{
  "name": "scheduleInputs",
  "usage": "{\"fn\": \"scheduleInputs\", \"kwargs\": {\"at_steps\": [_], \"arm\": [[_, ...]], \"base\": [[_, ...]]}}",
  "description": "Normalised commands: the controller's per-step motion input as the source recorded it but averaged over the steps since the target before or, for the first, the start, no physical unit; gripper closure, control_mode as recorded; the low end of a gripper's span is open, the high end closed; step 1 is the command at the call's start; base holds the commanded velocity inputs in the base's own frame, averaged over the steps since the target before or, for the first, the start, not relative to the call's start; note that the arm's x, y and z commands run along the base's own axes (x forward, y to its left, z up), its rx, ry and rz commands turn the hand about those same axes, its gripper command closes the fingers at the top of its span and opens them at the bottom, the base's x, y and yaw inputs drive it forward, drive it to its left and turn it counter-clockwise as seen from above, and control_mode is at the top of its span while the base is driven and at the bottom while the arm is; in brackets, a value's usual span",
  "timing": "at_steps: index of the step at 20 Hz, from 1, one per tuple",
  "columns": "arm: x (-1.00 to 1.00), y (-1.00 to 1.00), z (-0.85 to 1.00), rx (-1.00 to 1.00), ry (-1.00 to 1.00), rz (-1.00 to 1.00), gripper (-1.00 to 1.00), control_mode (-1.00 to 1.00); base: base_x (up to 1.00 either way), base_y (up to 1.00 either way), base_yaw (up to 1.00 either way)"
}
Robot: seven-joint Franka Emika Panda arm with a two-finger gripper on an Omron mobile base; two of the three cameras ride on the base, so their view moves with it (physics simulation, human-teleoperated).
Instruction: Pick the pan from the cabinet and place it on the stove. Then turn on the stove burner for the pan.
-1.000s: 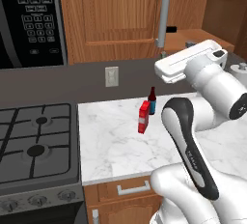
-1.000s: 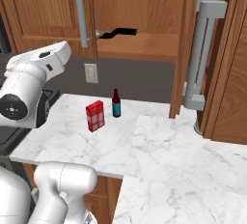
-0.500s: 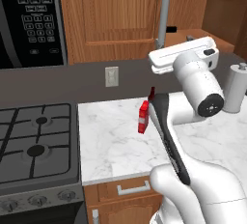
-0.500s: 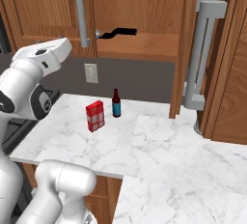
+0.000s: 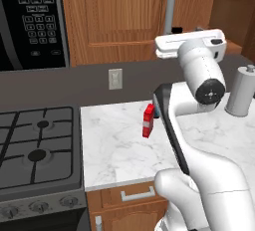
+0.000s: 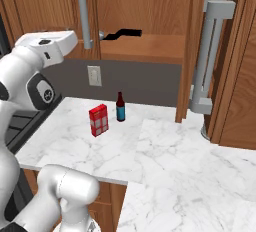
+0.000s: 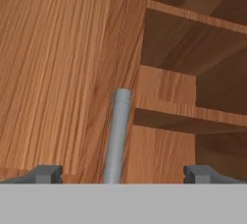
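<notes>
Pan, handle pointing out, rests on the lowest shelf of the open cabinet. Step in hand: approach. Pincer stands wide and empty, facing the door's bar handle. Next move calls for rising up to the bar handle.

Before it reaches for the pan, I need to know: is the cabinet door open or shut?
Open. The right-hand door of the cabinet is swung out, baring the shelf where the pan's black handle lies.

White marble counter, red box upright beside dark bottle, cabinet shelf bearing pan
</notes>
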Motion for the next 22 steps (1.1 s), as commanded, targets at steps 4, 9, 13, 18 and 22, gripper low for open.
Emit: {"fn": "scheduleInputs", "kwargs": {"at_steps": [4, 9, 13, 18, 22], "arm": [[0.03, -0.21, 0.03, 0.16, 0.00, 0.01, -1.00, -1.00], [0.14, -0.15, 0.00, 0.18, 0.00, 0.04, -1.00, -1.00], [0.41, -0.01, -0.03, 0.16, 0.00, 0.05, -1.00, -1.00], [0.50, 0.02, -0.06, 0.05, 0.00, 0.09, -1.00, -1.00], [0.46, 0.02, -0.03, 0.00, 0.00, 0.10, -1.00, -1.00]], "base": [[0.00, 0.00, 0.00], [0.00, 0.00, 0.00], [0.00, 0.00, 0.00], [0.00, 0.00, 0.00], [0.00, 0.00, 0.00]]}}
